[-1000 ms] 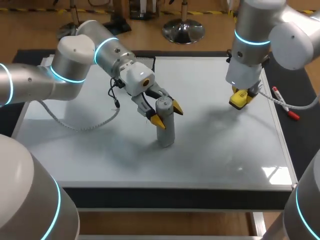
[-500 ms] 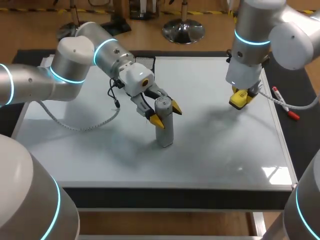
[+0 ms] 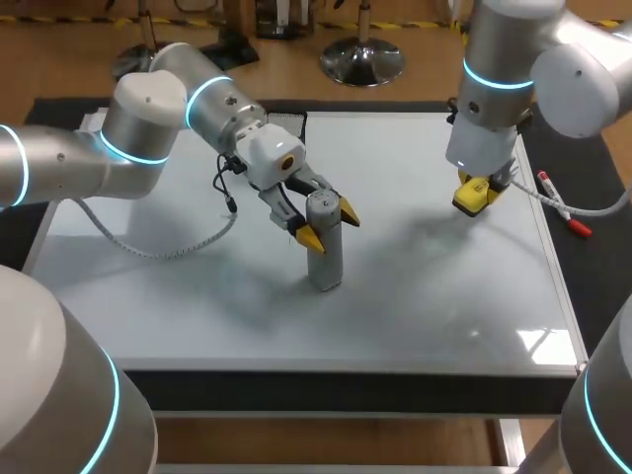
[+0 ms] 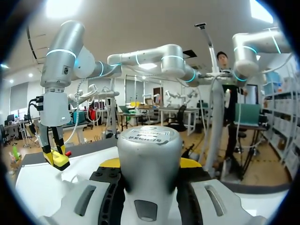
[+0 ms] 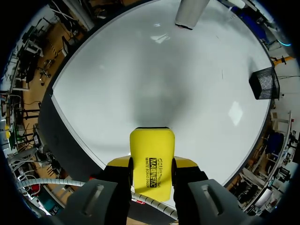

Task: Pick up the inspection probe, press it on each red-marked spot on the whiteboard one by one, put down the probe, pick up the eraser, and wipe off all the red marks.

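Probe (image 3: 326, 252) stands upright on the whiteboard (image 3: 148, 296), a bit left of middle, base on the surface. It's a grey metal cylinder with plain sides and a flat cap with a label on top; looks rigid and smooth.

Left gripper (image 3: 329, 225) comes in tilted from the far left and has the probe clamped just under the cap. In the left wrist view both fingers (image 4: 101, 197) sit hard against its sides, with the yellow tips just past it. My guess is the high grip leaves the base free to sit flat on the board.

Eraser (image 3: 472, 196), a yellow block with dark print, is pinched in the right gripper (image 3: 480, 186). It points straight down over the far right part of the board, well apart from the probe. That vertical hold puts the wiping face square to the surface. The right wrist view shows a shadow under it; it isn't touching the board.

No red marks visible on the board in any view, just white with glare patches. The wiping hasn't begun; a mark is likely hidden under the probe's base. The probe isn't let go yet, so pressing it on a marked spot looks like the step in hand.

Marker pen (image 3: 561, 202) with red ends lies off the board's right edge, near the right arm's cable.
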Robot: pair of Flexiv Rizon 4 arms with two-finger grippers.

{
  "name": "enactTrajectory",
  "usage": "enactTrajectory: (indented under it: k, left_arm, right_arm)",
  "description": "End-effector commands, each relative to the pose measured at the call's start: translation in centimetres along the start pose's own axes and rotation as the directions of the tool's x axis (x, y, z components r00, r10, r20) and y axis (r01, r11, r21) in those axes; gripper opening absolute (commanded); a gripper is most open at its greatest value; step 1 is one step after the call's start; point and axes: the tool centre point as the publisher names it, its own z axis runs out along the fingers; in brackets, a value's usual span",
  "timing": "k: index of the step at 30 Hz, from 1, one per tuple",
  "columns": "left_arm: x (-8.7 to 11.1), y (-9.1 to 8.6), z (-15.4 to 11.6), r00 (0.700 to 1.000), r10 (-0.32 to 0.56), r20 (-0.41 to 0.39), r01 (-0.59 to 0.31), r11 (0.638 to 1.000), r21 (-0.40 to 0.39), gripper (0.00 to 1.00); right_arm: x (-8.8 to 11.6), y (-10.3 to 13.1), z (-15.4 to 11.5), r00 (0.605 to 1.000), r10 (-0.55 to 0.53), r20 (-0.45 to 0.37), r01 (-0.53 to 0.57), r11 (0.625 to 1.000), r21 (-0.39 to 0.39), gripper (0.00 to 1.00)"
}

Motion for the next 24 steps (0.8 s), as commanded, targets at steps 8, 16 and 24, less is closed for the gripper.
enactTrajectory:
  k: [8,16,24]
  left_arm:
    - [-0.2,-0.2,-0.2,1.0,0.007,-0.004,-0.007,1.0,0.0,0.0]
    - [-0.1,-1.5,-2.5,0.999,0.035,-0.002,-0.035,0.999,-0.014,0.0]
    - [-0.1,-2.9,-5.7,1.0,0.015,-0.015,-0.015,1.0,-0.018,0.0]
  right_arm:
    - [0.0,-0.1,-0.1,1.0,-0.001,-0.001,0.001,1.0,0.002,0.0]
    - [0.0,-0.1,-0.1,1.0,-0.001,-0.001,0.001,1.0,0.002,0.0]
    - [0.0,-0.1,-0.1,1.0,-0.001,-0.001,0.001,1.0,0.002,0.0]
